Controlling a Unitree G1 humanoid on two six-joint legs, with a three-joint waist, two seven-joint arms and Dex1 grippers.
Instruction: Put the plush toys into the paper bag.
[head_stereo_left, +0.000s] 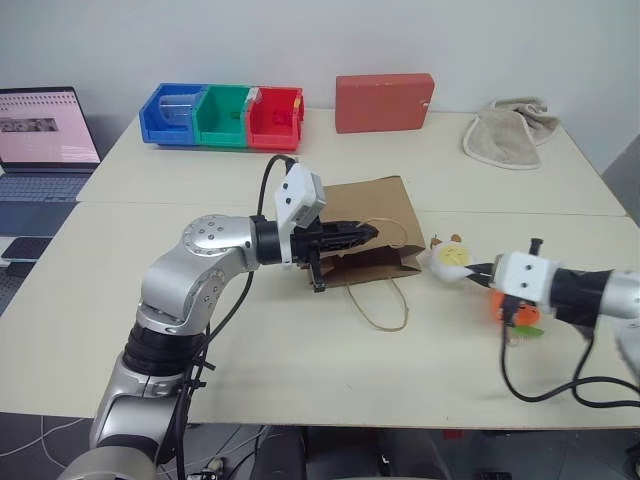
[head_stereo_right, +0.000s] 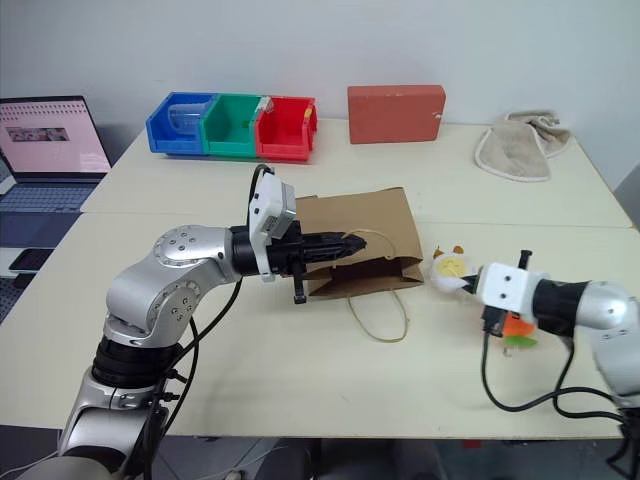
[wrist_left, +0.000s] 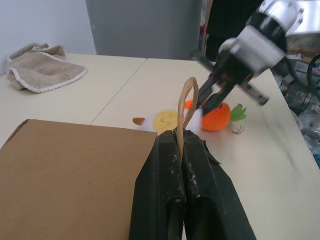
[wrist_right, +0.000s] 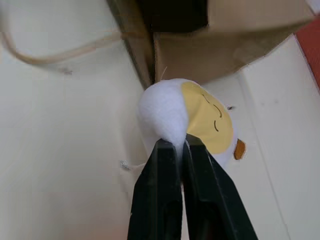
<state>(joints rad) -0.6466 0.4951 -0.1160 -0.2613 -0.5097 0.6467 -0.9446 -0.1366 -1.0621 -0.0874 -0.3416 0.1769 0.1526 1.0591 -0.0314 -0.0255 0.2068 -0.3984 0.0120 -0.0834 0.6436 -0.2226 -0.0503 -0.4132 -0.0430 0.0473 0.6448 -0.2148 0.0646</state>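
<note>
My left gripper was clenched on the upper handle of the bag, its fingers pressed tight together with the twisted-paper loop pinched between them. The bag lay on its side on the table, mouth turned toward the front edge of the table, and its other handle trailed loose on the tabletop in front of it.

My right gripper was shut on the egg toy, nipping a fold of its white plush beside the yellow face patch. The egg sat just outside the bag's mouth, close to the opening but not in it. The carrot toy lay on the table right by my right wrist, its green leaf pointing away from the bag.

Farther back on the table stood the red box, three bins in blue, green and red, and a beige cloth. A laptop stood open off to my left.
</note>
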